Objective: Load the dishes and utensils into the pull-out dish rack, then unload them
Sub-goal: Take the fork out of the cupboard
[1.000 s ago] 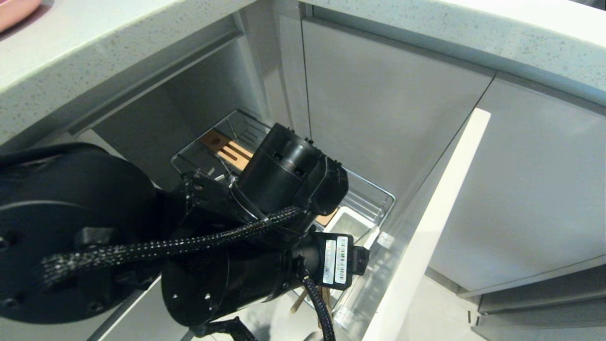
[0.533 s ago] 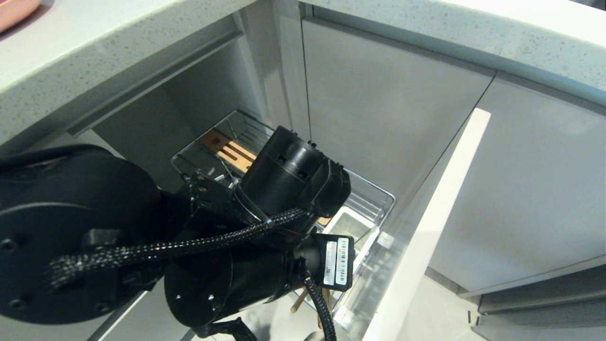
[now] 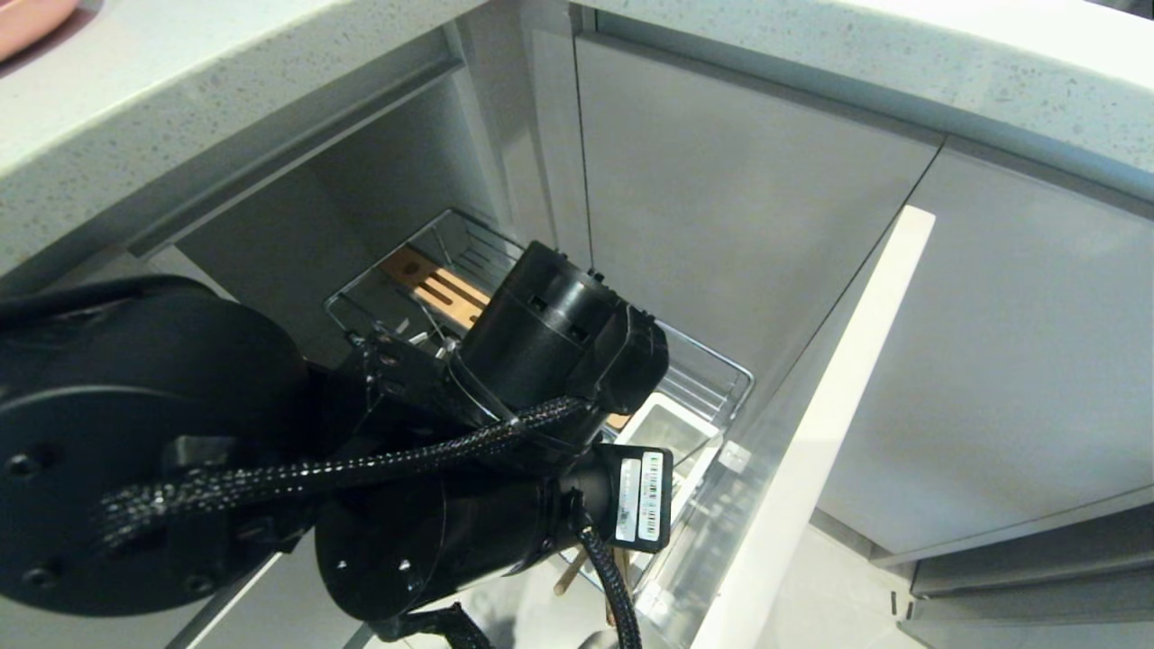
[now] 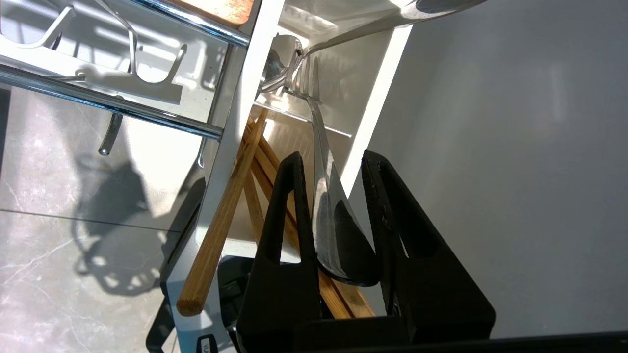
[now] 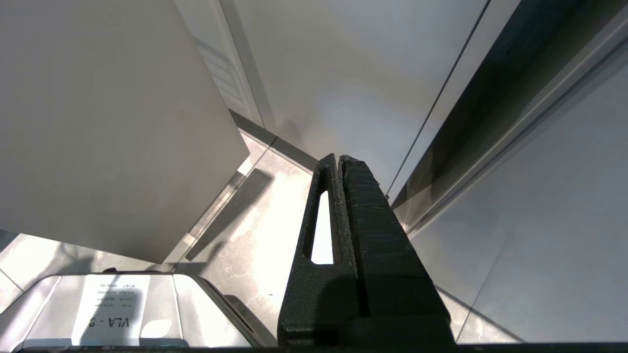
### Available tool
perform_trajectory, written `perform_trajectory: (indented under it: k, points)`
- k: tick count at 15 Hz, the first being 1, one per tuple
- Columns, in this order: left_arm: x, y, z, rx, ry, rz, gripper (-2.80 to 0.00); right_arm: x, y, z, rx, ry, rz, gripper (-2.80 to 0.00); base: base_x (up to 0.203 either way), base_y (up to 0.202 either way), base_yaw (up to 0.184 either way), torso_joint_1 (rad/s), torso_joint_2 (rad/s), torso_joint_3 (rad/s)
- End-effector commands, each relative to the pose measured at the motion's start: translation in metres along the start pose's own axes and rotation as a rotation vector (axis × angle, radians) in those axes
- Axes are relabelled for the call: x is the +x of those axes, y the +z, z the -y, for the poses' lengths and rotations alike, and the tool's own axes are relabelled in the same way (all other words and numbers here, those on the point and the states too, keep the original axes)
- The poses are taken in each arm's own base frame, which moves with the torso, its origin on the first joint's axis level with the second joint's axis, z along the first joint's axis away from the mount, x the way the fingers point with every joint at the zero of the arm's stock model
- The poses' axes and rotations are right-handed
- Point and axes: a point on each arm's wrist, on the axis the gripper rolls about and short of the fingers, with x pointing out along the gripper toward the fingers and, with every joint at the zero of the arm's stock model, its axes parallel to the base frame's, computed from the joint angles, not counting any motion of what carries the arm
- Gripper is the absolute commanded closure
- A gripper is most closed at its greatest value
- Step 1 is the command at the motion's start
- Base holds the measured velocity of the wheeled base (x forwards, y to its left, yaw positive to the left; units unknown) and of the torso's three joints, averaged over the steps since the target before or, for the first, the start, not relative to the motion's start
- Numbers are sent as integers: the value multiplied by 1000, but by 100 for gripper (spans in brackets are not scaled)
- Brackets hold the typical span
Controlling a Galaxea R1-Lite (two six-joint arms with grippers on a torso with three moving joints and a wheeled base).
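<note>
- The left gripper (image 4: 333,196) closes around the handle of the slim silver metal fork (image 4: 321,196), which stands in the white plastic utensil box (image 4: 373,108) of the chrome wire pull-out dish rack (image 3: 712,361), beside light wooden chopsticks (image 4: 221,245)
- Best practice: pinch only the fork, then lift straight, clear of the chopsticks
- The right gripper (image 5: 338,166) hangs clenched, empty, near the floor

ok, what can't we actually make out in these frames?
- Head view: the left gripper itself, hidden by the black left arm, which also covers most of the chrome wire pull-out dish rack.
- Left wrist view: whether the left gripper truly pinches the slim silver metal fork; a gap shows on one side.
- Left wrist view: the light wooden chopsticks, lower ends hidden by the fingers.
- Pink dish: cut off by the head view's corner.
</note>
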Motion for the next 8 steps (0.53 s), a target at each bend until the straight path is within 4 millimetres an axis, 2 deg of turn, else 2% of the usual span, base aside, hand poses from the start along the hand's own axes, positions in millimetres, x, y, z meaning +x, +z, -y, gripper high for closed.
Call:
perform_trajectory:
  k: [1,8]
  points:
    - [0,0,0,-4,2,2,0,0,0,0,0,0,-1,0,0,0,0,0,0,0]
    - [-24,17,-5,-65,49,139,0,0,0,0,0,0,-1,0,0,0,0,0,0,0]
